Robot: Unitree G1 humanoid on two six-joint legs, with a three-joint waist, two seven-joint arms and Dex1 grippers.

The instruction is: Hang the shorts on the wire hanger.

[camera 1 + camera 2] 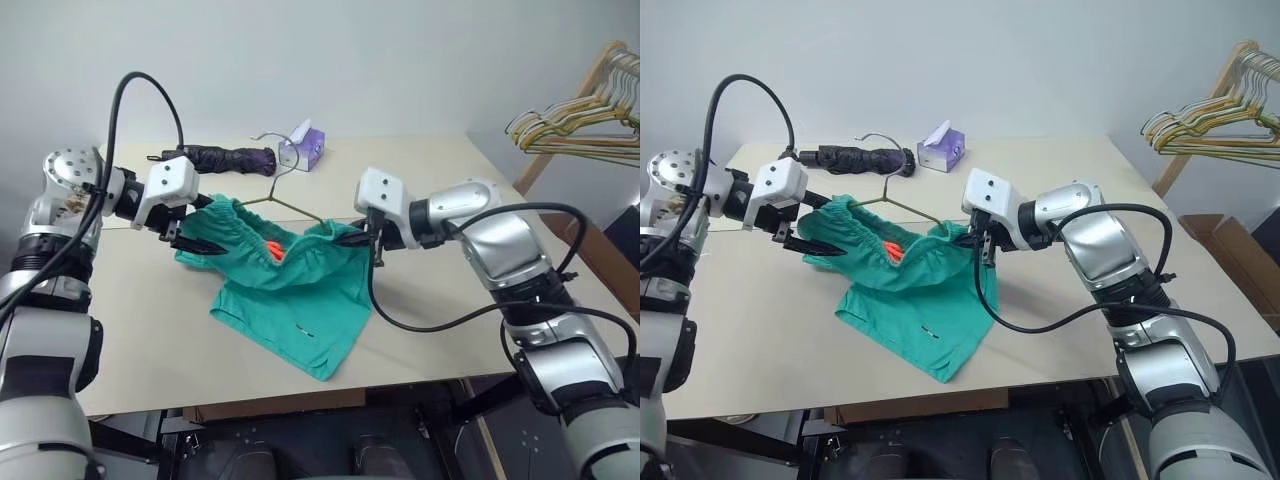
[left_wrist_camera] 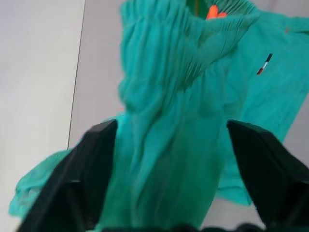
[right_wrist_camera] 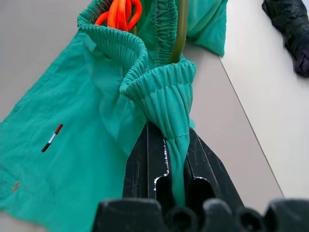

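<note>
From the head views, the shorts (image 1: 285, 285) stretch waistband-wide between both grippers, legs trailing onto the surface (image 1: 440, 190); the wire hanger (image 1: 285, 205) runs through the waistband, hook pointing away. In the left wrist view, the left gripper (image 2: 169, 145) gapes wide, fabric between its 2 fingers. In the right wrist view, the right gripper (image 3: 169, 159) pinches the waistband, reaching inward.
</note>
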